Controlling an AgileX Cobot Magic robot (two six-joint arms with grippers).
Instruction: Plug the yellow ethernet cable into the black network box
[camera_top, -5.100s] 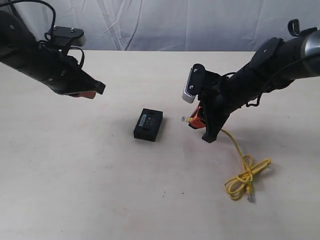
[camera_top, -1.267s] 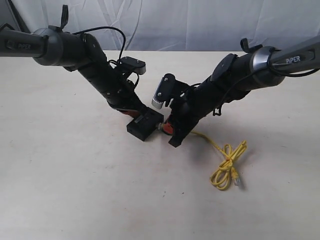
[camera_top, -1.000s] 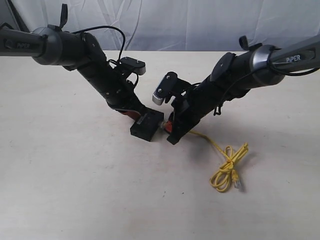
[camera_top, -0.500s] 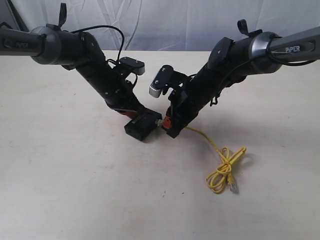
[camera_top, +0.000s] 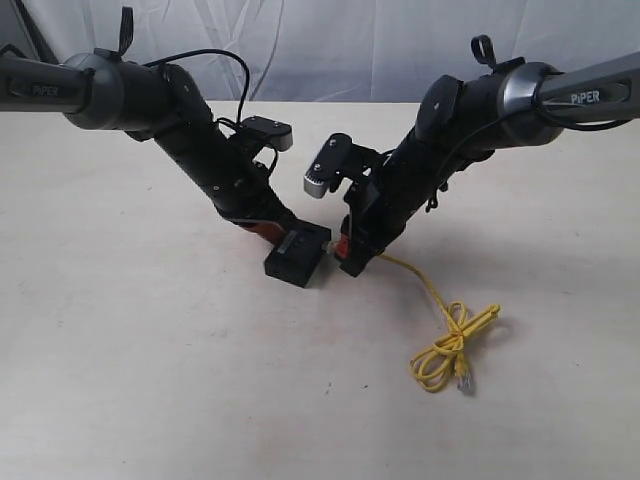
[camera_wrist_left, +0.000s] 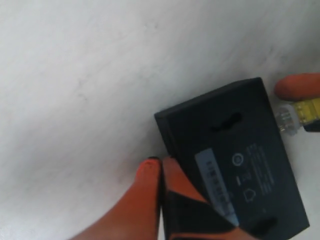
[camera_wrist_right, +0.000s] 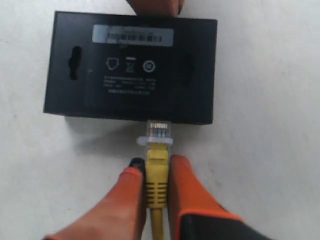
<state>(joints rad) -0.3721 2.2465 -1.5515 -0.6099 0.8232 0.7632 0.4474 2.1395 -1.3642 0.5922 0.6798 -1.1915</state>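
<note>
The black network box (camera_top: 297, 256) lies flat at the table's centre, pale label up (camera_wrist_right: 131, 66). My left gripper (camera_top: 271, 229) is shut with nothing between its orange fingers, and its tips (camera_wrist_left: 161, 164) press against the box's (camera_wrist_left: 240, 155) far side. My right gripper (camera_top: 345, 248) is shut on the yellow ethernet cable (camera_wrist_right: 157, 175) just behind its clear plug (camera_wrist_right: 157, 131). The plug's tip meets the box's near side; how far it is in, I cannot tell. The plug (camera_wrist_left: 288, 118) also shows in the left wrist view. The cable's looped bundle (camera_top: 452, 345) trails on the table.
A pale table (camera_top: 150, 380) carries everything, and a white cloth backdrop (camera_top: 330, 45) hangs behind it. Both black arms slant down towards the centre, and a white camera housing (camera_top: 320, 178) sits on the right wrist. The cable's free plug (camera_top: 462, 384) lies by the bundle.
Since five seconds ago both grippers have closed in on the box. In the last second the box shifted slightly, and the plug stayed at its side. The bundle was dragged a little.
</note>
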